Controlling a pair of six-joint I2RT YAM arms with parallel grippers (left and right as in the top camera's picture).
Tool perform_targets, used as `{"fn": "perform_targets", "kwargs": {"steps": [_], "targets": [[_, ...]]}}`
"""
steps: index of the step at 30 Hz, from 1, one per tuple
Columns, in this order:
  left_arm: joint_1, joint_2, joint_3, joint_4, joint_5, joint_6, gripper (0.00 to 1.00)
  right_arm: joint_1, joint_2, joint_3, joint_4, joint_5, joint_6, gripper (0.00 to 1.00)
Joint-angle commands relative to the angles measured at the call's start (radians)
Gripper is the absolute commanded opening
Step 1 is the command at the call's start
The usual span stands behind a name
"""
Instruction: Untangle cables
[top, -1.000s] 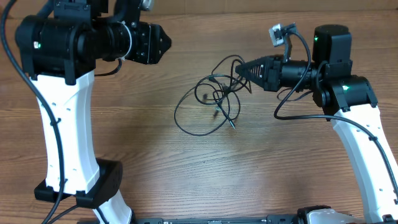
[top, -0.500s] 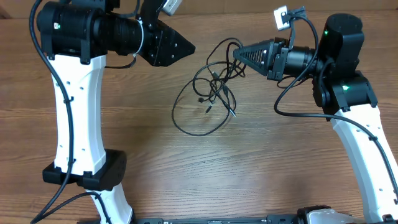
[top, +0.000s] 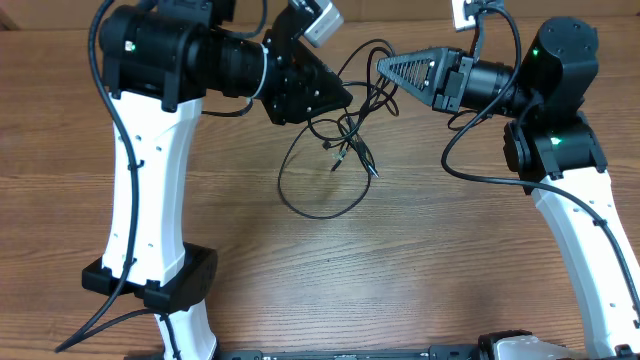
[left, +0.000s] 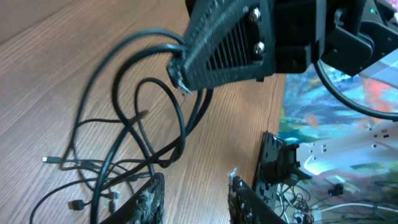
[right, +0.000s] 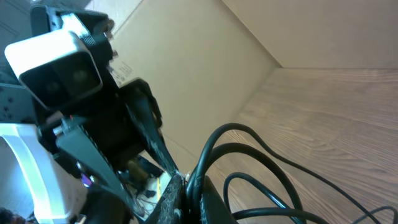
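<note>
Right gripper (top: 381, 64): jaws closed on the cables (top: 347, 143), pinching at least 2 black strands at its tip. The right wrist view confirms strands pressed between the fingertips and arcing away over the table (top: 420, 270). The held strands are raised off the wood at the upper centre of the table. From the pinch the cords drop to a bunched tangle just below and left of the tip, where several small plug ends, some silver, lie on the surface. 1 wide loop spreads from the tangle toward the near-left and rests flat on the wood. Left gripper (top: 343, 97): positioned just left of the tangle, tip pointed toward the right gripper, near it but apart. The left wrist view shows its 2 fingers (left: 148, 200) parted with bare wood between them; nothing is held. Whether its tip touches any strand cannot be determined.
</note>
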Motion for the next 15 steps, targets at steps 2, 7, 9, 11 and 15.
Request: {"fn": "perform_targets", "kwargs": {"steps": [2,7,9,11,15], "targets": [[-0.035,0.048,-0.002,0.005,-0.017,0.044,0.33,-0.002,-0.002,0.008,0.04,0.006,0.097,0.04],[-0.062,0.088,-0.002,0.045,-0.018,0.043,0.32,-0.002,-0.002,0.008,0.059,0.005,0.127,0.04],[-0.069,0.101,-0.002,0.06,-0.017,0.043,0.31,-0.002,-0.002,0.008,0.059,0.001,0.13,0.04],[-0.074,0.113,-0.002,0.072,-0.016,0.042,0.31,-0.002,-0.002,0.008,0.063,-0.006,0.13,0.04],[-0.077,0.132,-0.002,0.084,-0.016,0.042,0.26,-0.002,-0.002,0.008,0.062,-0.007,0.13,0.04]]}}
